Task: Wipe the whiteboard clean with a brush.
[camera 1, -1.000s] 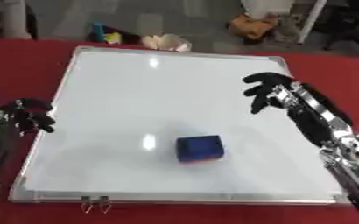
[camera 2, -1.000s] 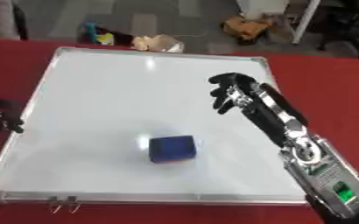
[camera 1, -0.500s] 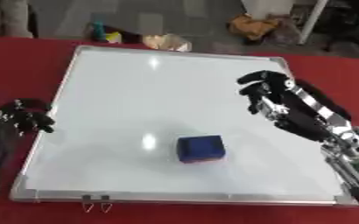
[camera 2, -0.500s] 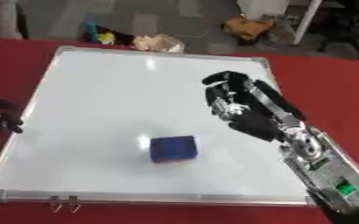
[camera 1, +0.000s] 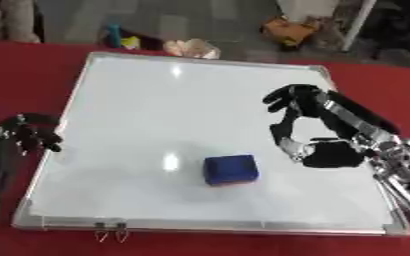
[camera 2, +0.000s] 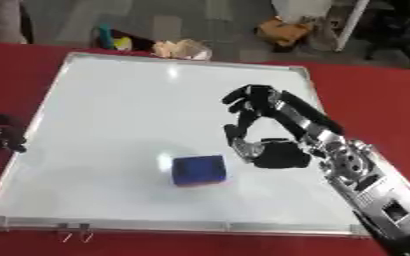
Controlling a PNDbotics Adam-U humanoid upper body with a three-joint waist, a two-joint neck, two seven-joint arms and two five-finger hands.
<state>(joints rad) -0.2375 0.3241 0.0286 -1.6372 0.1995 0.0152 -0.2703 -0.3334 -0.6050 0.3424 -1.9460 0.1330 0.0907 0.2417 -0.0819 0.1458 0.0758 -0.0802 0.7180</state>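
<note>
The right hand [camera 1: 309,125] is being lowered and turned toward the blue brush [camera 1: 230,169], its fingers spread and holding nothing, where a second ago it was hovering higher near the whiteboard's [camera 1: 156,95] right edge. The brush is lying untouched near the board's lower middle, so a grasp is apparently being prepared. The left hand [camera 1: 33,135] is resting with fingers curled at the board's left edge.

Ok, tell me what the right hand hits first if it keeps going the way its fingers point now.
The right hand is open above the whiteboard, fingers aimed left and slightly down. It would probably meet the blue brush first, though its height over the board is unclear.
</note>
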